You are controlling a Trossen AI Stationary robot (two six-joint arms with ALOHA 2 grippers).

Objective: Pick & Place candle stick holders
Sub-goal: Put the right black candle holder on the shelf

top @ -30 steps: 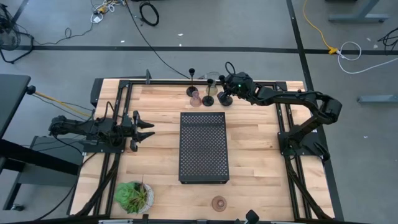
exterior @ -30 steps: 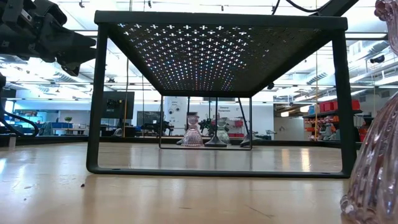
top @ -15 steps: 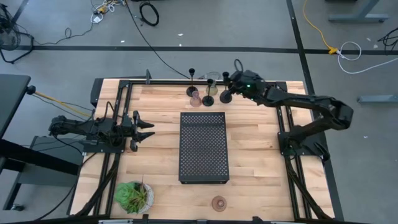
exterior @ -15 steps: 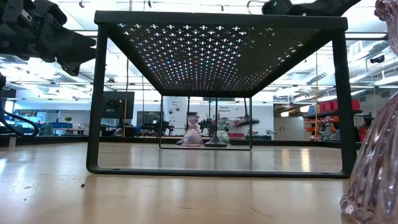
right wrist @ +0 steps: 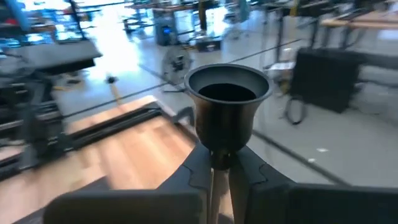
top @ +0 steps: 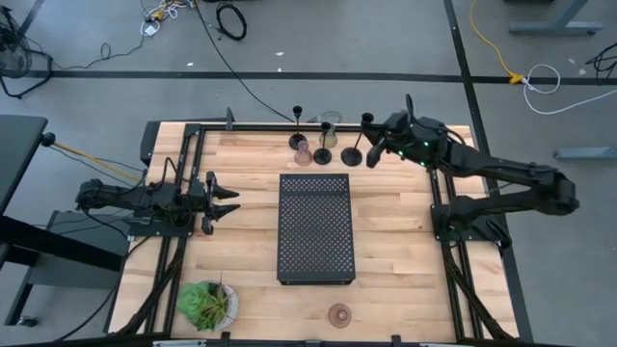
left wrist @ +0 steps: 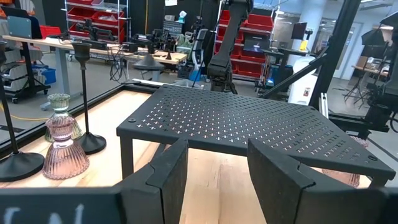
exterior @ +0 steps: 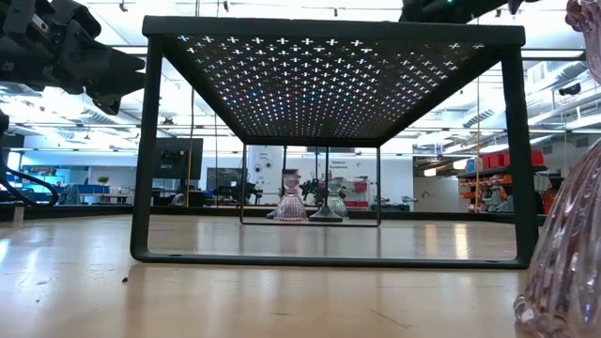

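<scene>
Two arms show from above: the right end effector (top: 378, 151) is clamped on a slim black stemmed holder (top: 355, 154) at the far bench (top: 405, 280) edge, its stem tilted, right of the other holders (top: 310, 143). The perforated metal tray (top: 315, 227) lies nearer, leftward. The left end effector (top: 226, 202) waits, fingers apart and empty. Low down, a ribbed pink glass holder (exterior: 290, 201) stands beyond the tray. At the right wrist, dark fingers (right wrist: 249, 180) pinch the stem beneath its matte flared cup (right wrist: 227, 106).
</scene>
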